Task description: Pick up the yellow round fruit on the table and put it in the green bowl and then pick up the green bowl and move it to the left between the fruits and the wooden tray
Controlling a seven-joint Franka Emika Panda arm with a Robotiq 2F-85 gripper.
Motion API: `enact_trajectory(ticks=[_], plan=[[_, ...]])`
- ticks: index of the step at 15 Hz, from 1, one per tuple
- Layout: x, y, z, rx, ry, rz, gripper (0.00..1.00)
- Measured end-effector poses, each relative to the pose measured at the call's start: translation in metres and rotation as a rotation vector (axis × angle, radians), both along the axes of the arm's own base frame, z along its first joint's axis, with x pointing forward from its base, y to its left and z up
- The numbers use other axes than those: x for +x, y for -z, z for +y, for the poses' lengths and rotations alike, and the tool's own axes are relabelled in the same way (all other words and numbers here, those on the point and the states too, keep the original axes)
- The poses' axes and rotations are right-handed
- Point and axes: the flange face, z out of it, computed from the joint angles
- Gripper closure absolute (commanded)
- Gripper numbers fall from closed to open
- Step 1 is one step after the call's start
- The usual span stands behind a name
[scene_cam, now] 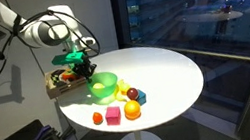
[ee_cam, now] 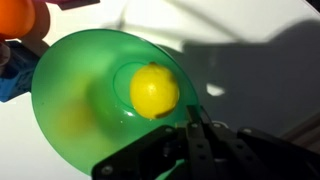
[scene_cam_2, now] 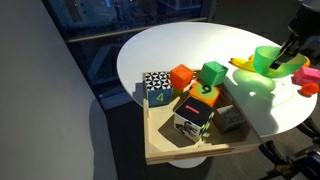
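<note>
In an exterior view, your tool (scene_cam: 82,61) sits low over the tray-side edge of the translucent green plastic bowl (scene_cam: 104,82). The bowl is over the round white worktop (scene_cam: 165,69), between the wooden tray (scene_cam: 55,88) and the loose fruits (scene_cam: 131,109). That is roughly the gap the task names, so the move looks close to done. In an exterior view, the bowl (scene_cam_2: 268,58) appears tipped toward the tool (scene_cam_2: 293,48), as a one-sided rim grip would leave it; whether it is off the worktop, cannot tell. Coloured blocks (scene_cam_2: 181,77) crowd the tray (scene_cam_2: 160,150), so keep clear of them. Wrist view: the yellow round fruit (ee_cam: 154,90) lies in the bowl's bottom, so the first step reads as done. The tool (ee_cam: 195,135) looks drawn together on the near rim, pinching the wall. You hold the edge, likely because the bowl is too wide to span.
</note>
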Motion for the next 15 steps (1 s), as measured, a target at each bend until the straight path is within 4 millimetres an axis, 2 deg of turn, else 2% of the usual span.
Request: enact_trajectory(ticks=[6,8,9,15], plan=[[0.002,0.011,0.004,0.02,0.057,-0.031,0.96],[0.003,0.013,0.005,0.024,0.075,-0.04,0.71],[0.003,0.014,0.005,0.025,0.082,-0.043,0.69],[0.004,0.017,0.007,0.028,0.109,-0.049,0.22]])
